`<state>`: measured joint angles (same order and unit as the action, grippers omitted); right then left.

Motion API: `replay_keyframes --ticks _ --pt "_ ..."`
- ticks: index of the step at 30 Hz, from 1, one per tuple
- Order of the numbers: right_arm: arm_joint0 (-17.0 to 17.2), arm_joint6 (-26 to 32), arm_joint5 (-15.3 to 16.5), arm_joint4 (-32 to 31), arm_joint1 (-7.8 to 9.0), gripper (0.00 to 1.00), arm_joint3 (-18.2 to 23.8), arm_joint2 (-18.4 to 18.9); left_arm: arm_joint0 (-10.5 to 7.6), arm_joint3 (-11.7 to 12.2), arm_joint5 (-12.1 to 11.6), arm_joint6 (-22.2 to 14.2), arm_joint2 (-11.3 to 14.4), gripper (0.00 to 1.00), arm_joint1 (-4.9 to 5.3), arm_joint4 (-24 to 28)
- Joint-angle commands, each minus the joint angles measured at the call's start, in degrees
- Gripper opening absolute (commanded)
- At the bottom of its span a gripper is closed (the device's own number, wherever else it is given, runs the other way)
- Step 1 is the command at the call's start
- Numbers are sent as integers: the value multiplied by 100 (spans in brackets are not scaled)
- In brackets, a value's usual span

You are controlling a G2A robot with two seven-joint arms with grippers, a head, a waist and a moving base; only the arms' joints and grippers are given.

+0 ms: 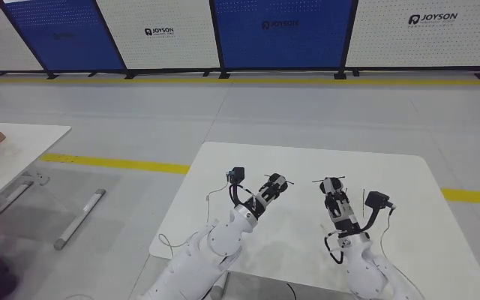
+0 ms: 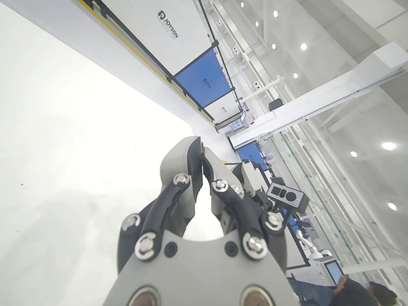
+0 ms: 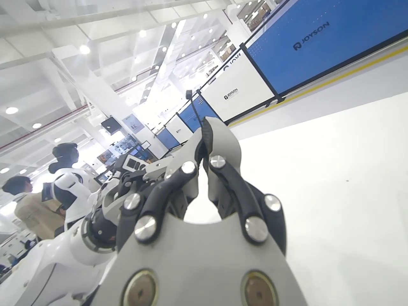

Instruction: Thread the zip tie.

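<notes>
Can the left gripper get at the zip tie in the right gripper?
Probably yes: the zip tie juts free beyond the right gripper, nothing stands between the grippers, but the left gripper is shut and would need opening.

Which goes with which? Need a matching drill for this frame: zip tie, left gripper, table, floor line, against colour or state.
Things:
1. zip tie
2. left gripper
3. table
4. floor line

Colour or state:
A. yellow
B. fingers shut together
C. black, pinched in the right gripper
D. white

Pairs: 1-C, 2-B, 3-D, 4-A.
</notes>
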<state>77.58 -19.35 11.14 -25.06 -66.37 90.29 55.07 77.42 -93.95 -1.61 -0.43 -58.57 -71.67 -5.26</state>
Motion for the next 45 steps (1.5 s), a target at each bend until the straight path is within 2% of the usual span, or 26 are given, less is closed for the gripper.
replay_keyframes --ticks 1,6,11,23,30,39,45 --pt "0 -1 0 0 0 0 0 0 0 0 0 0 0 0 0 0" --pt "23 155 72 43 -60 0 12 -100 0 0 0 0 0 0 0 0" --pt "-112 166 120 65 -179 0 -212 -280 0 0 0 0 0 0 0 0" --pt "-101 178 98 78 -196 0 -180 -266 0 0 0 0 0 0 0 0" --pt "-166 174 112 179 -313 0 -207 -309 0 0 0 0 0 0 0 0" --pt "-308 153 -43 73 -465 0 -434 -411 0 0 0 0 0 0 0 0" --pt "-314 148 12 125 -544 0 -529 -401 0 0 0 0 0 0 0 0"
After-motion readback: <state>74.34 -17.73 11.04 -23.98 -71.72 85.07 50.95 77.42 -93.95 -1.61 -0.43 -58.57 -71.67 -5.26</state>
